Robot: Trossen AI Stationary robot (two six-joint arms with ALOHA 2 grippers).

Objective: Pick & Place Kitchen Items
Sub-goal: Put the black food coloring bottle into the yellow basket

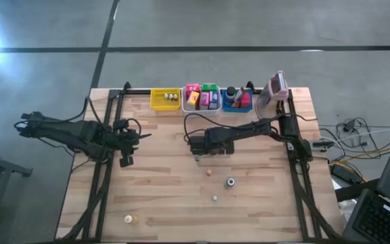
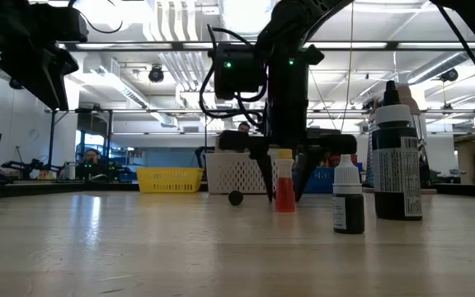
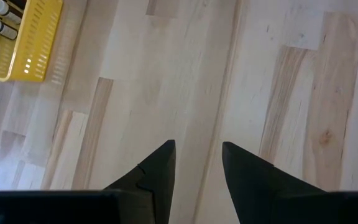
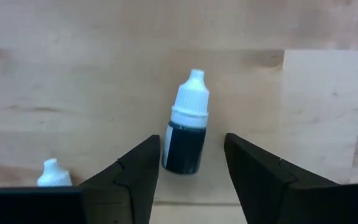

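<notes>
Right wrist view shows the right gripper [image 4: 188, 168] with its fingers [image 4: 135, 171] spread open on either side of a small dark dropper bottle [image 4: 185, 124] with a white cap, lying on the table [image 4: 73, 74] and not touched by either finger; a second white cap [image 4: 51, 173] shows just beside it. Left gripper [image 3: 197, 168] hangs over bare table with fingers apart and empty, near the yellow bin [image 3: 23, 43]. Measured from that bin, the white bin [image 1: 202, 99] and blue bin [image 1: 237, 100] follow along the far edge, holding coloured packets [image 1: 198, 95].
</notes>
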